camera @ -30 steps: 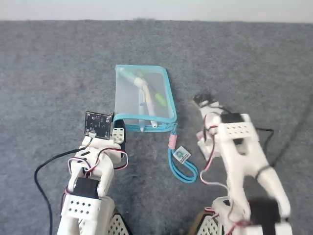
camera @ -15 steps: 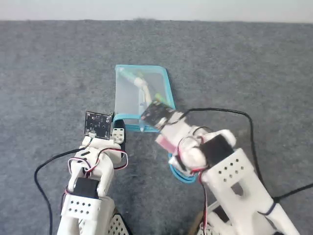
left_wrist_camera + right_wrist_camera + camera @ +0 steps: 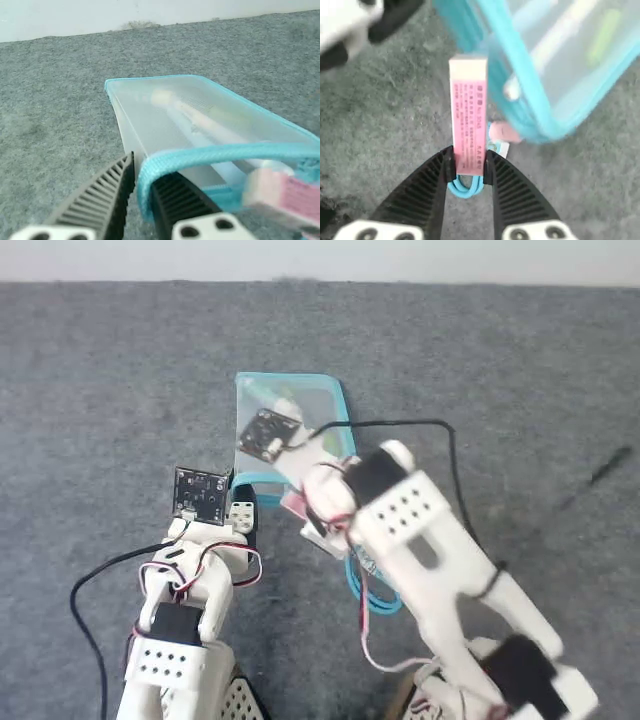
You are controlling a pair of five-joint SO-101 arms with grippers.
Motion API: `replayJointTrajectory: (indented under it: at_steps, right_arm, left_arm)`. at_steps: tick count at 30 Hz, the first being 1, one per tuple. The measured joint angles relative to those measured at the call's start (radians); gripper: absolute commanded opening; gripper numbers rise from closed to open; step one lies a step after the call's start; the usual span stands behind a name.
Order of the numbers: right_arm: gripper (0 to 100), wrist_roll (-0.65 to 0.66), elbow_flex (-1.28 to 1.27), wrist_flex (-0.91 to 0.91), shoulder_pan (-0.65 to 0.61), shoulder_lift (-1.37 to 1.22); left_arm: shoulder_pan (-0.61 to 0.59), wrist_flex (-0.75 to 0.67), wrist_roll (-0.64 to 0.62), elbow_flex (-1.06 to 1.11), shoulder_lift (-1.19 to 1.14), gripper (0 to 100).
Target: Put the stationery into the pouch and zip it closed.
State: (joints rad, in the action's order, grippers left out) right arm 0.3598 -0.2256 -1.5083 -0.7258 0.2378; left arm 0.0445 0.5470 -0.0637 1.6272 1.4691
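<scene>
Pinching the pouch rim in the left hand; gripping a pink eraser in the right hand, beside that rim; pens inside.

Pink eraser beside clear pouch

Left end effector pinched tight; right end effector likewise, arm outstretched.

You can read nothing here for certain. The pink sleeve of the eraser, clamped in the right gripper, carries several lines of small dark print running along its length, too fine to make out. Just past the gripper's tips, a small white tag bears a mark you cannot read either.
</scene>
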Motion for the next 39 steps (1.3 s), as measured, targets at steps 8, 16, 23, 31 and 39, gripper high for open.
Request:
replayJointTrajectory:
  at_steps: [8,16,23,31,39]
  right_arm:
    - [0.6,-0.048,0.124,-0.002,-0.018,-0.181]
    - [0.6,-0.189,0.272,-0.044,0.106,-0.359]
    - [0.7,-0.258,0.388,-0.055,0.109,-0.388]
    - [0.7,-0.272,0.462,-0.06,0.06,-0.388]
    - [0.7,-0.232,0.54,-0.172,0.008,-0.396]
  left_arm:
    - [0.0,0.0,0.0,0.0,0.0,1]
    - [0.005,0.0,0.0,0.002,0.0,1]
    - [0.0,0.0,0.0,0.0,0.0,1]
    - [0.038,0.002,0.046,-0.002,0.0,1]
    - [0.049,0.002,0.054,-0.002,0.0,1]
